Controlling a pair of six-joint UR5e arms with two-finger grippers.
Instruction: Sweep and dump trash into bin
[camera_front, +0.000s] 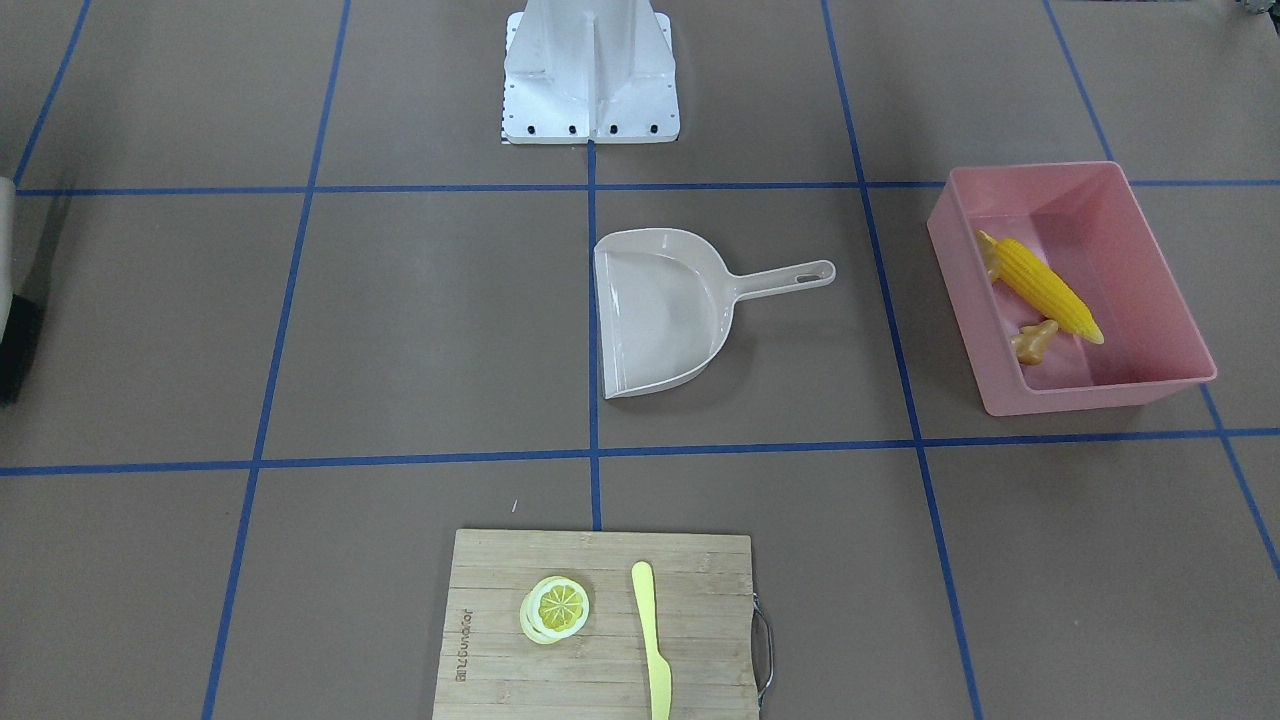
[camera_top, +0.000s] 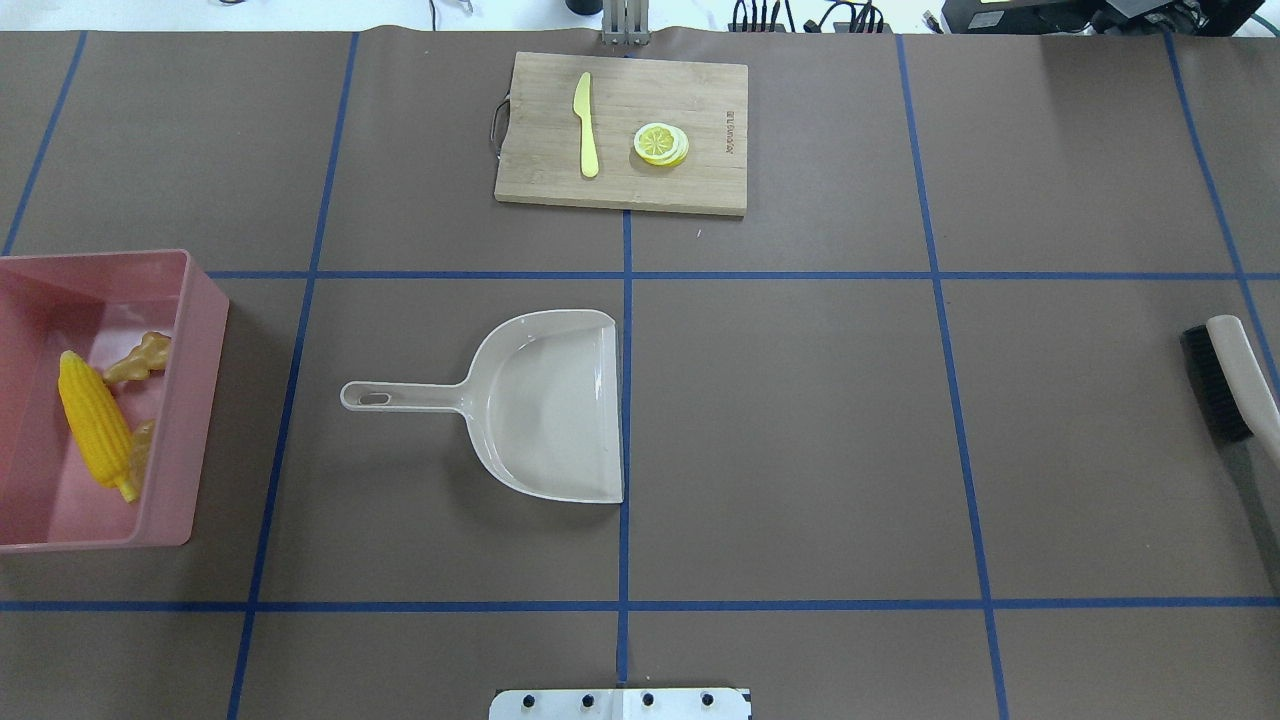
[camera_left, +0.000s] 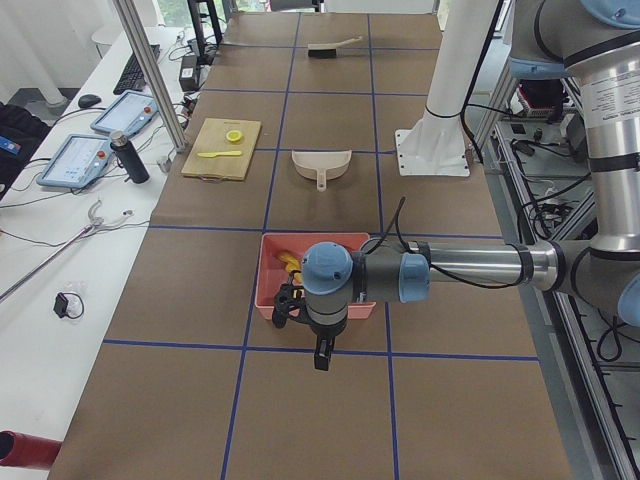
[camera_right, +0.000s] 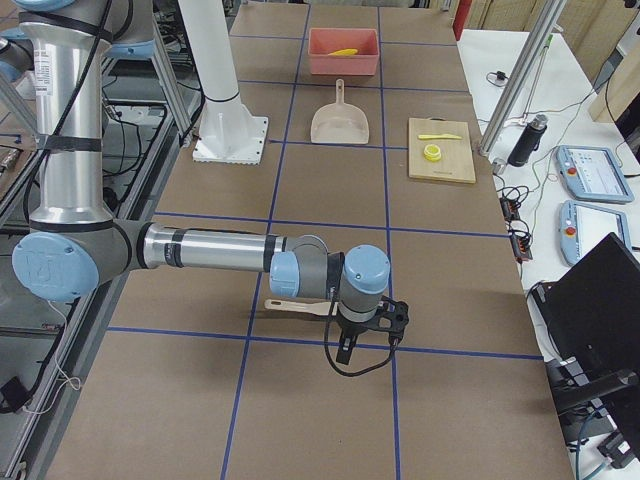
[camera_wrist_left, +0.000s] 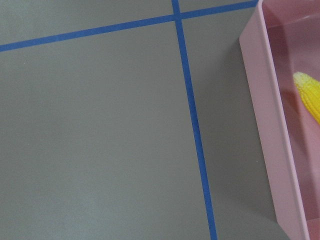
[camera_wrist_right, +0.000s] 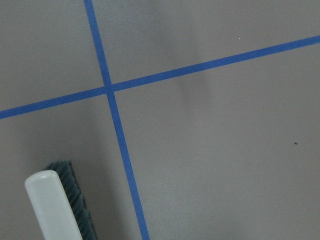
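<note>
**Supervisor:** Where is the trash?

**Operator:** I find all of it inside the bin (camera_front: 1090, 395), at the robot's left end of the tabletop (camera_front: 400, 330). The corn cob (camera_front: 1045, 288) lies slantwise across the floor of the bin. The ginger root (camera_front: 1035, 341) is just beside it, and another tan piece is half hidden behind it.

**Supervisor:** And the fingers?

**Operator:** The left fingers (camera_left: 327, 339) hang above the tabletop just beside the bin, whose wall fills the right edge of my left wrist view. The right fingers (camera_right: 349, 335) hang near the brush (camera_top: 1215, 385) at the opposite end. Only the side views show either set, so I cannot tell whether they are spread or pressed together.

**Supervisor:** What does the next move turn on?

**Operator:** The dustpan (camera_front: 660, 315) sits empty mid-table, its handle pointing toward the bin. The left arm is nearer to it. I judge the sweeping and dumping finished.
</note>
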